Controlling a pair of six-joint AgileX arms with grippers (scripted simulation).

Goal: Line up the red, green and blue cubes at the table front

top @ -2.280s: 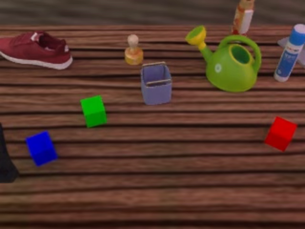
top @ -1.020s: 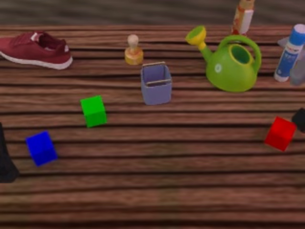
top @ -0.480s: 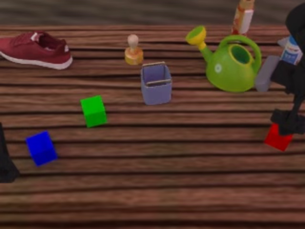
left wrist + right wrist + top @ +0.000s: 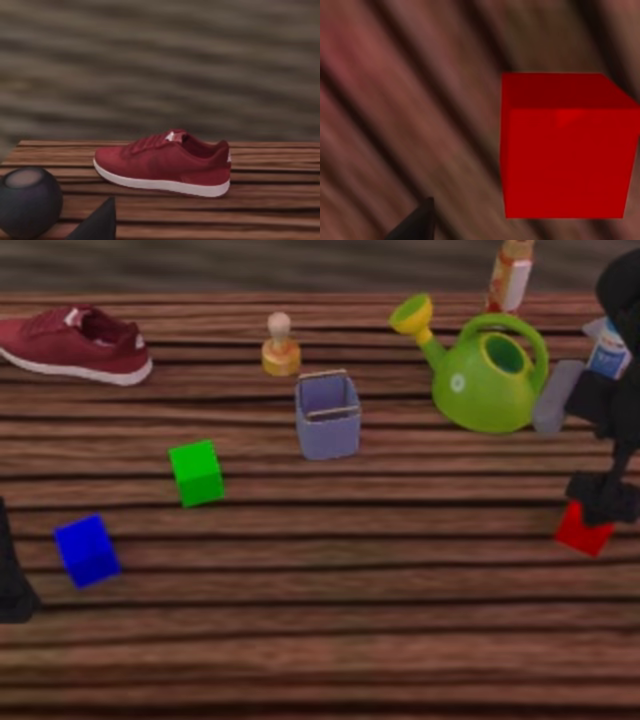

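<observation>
Right gripper [image 4: 607, 498] poised directly over red cube [image 4: 583, 531] at table [image 4: 400, 640] 3 o'clock edge; jaw spread not discernible. Green cube [image 4: 196, 472] at 9 o'clock, blue cube [image 4: 87, 550] at 8 o'clock nearer left edge. Left gripper [image 4: 12, 585] parked at left edge; jaw state not discernible.

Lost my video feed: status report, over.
Right tool over the red cube, grip unclear. Left arm parked at table's left edge. Green cube and blue cube untouched, left side. Nothing blocking.
</observation>
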